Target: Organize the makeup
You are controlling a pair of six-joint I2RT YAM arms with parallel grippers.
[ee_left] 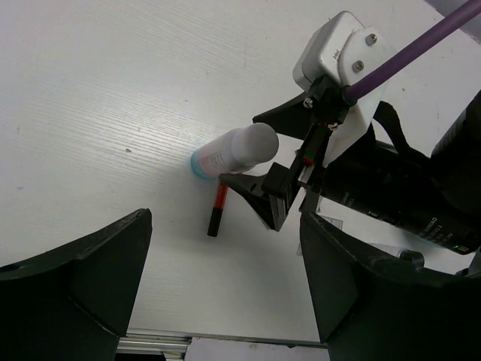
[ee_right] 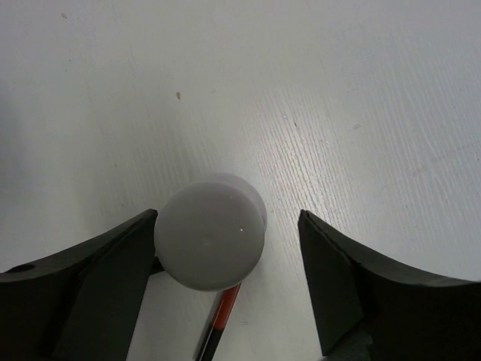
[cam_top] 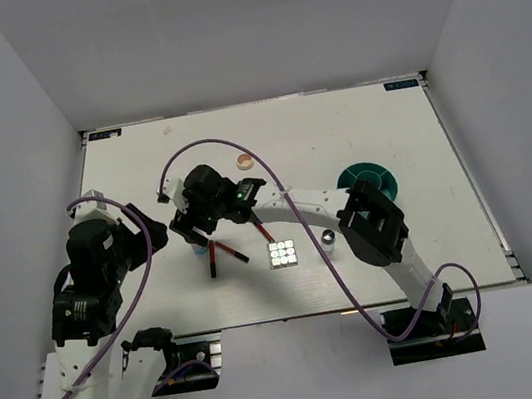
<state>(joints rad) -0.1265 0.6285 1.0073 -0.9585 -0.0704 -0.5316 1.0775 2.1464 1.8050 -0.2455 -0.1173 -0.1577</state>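
The white bottle (ee_right: 210,235) stands on the table between my right gripper's (ee_right: 229,244) open jaws, its cap against the left finger. In the left wrist view the bottle (ee_left: 239,149) shows a teal base, with the right gripper's fingers (ee_left: 272,201) around it. A red-and-black pencil (ee_right: 220,320) lies just under the bottle, and two more (cam_top: 264,230) lie nearby. The white palette (cam_top: 283,253), silver-capped vial (cam_top: 329,240) and peach compact (cam_top: 245,162) lie apart on the table. My left gripper (ee_left: 225,293) is open and empty, left of the bottle. I see no black tube.
The teal round divided tub (cam_top: 367,181) stands at the right of the white table (cam_top: 385,120). Grey walls enclose the table on three sides. The right arm (cam_top: 307,203) stretches across the middle toward the left.
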